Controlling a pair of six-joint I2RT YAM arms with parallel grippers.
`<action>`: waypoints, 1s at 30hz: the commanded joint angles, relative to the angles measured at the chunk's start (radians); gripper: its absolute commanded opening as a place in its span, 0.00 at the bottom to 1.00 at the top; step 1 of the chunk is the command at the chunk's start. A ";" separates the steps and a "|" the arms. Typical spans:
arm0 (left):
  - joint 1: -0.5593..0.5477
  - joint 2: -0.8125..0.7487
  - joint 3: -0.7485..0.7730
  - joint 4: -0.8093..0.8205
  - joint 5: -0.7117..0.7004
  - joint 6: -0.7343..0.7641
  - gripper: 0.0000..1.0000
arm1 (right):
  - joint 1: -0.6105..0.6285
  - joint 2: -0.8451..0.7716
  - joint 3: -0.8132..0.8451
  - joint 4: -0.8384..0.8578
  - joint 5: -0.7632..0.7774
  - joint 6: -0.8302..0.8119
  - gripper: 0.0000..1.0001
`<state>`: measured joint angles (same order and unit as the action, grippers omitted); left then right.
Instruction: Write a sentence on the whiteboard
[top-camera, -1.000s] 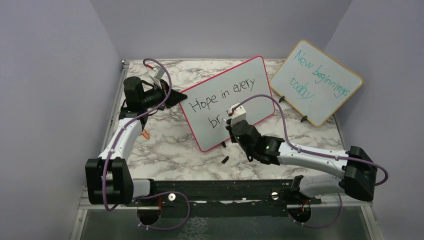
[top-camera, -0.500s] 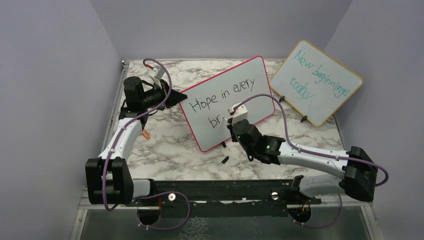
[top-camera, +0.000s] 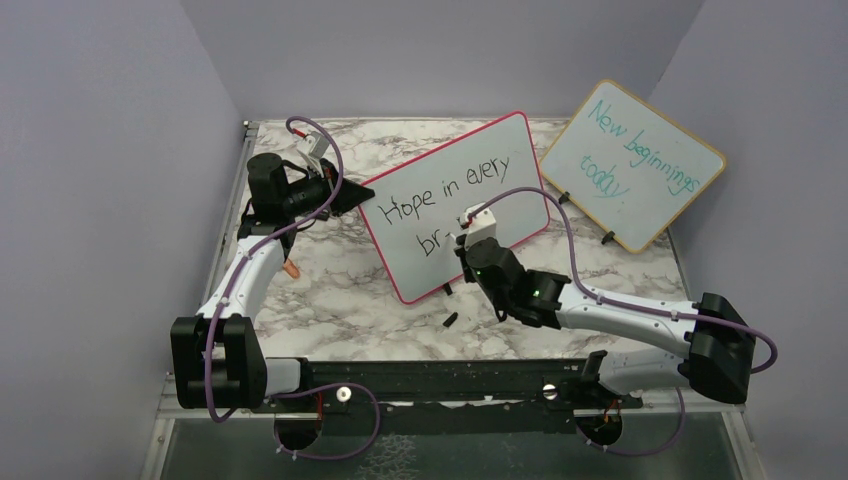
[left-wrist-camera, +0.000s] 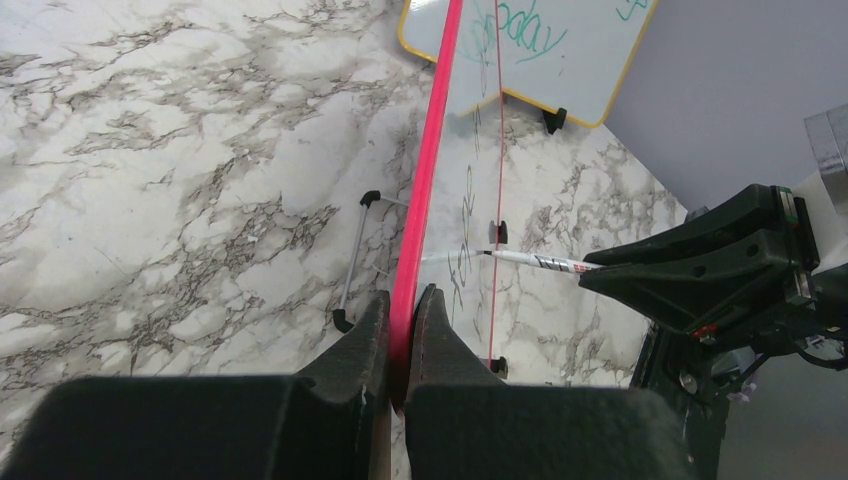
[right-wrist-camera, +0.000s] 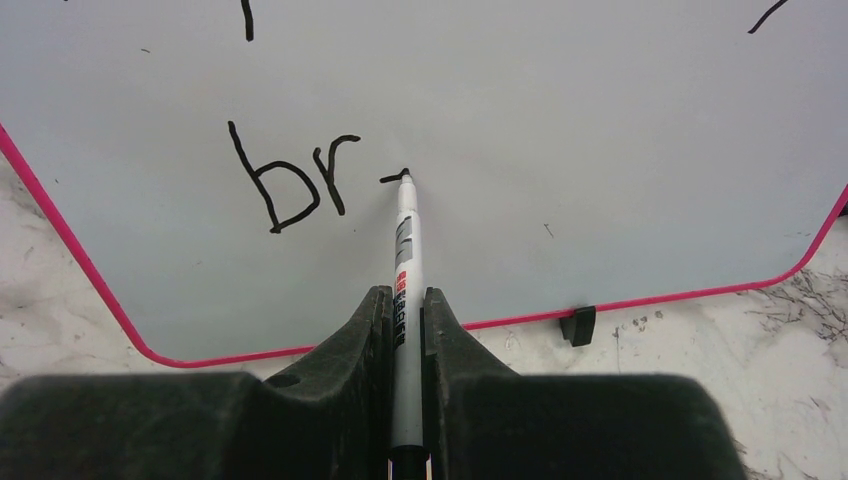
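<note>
The whiteboard, white with a pink-red frame, stands tilted on the marble table. The sentence on it reads "Hope in every" with "br" and a short fresh stroke below. My left gripper is shut on the whiteboard's left edge, its jaws pinching the pink frame. My right gripper is shut on a grey marker. The marker's tip touches the board just right of "br". In the left wrist view the marker shows side-on against the board.
A wooden-framed board with teal writing leans at the back right. A small black cap lies on the table in front of the whiteboard. An orange bit lies beside the left arm. Purple walls close in on both sides.
The right gripper has edged slightly right with the marker, leaving a short new stroke after "br". The left arm has not moved.
</note>
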<state>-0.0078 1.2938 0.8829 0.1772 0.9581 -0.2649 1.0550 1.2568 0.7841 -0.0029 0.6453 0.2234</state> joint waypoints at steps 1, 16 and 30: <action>-0.006 0.047 -0.033 -0.111 -0.148 0.138 0.00 | -0.013 0.005 0.019 0.049 0.038 -0.019 0.01; -0.006 0.052 -0.031 -0.111 -0.146 0.138 0.00 | -0.013 0.007 0.028 0.100 -0.019 -0.057 0.01; -0.006 0.052 -0.030 -0.111 -0.144 0.138 0.00 | -0.013 0.019 0.035 0.057 -0.109 -0.060 0.01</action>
<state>-0.0078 1.2964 0.8864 0.1757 0.9581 -0.2649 1.0454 1.2591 0.7883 0.0513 0.6033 0.1593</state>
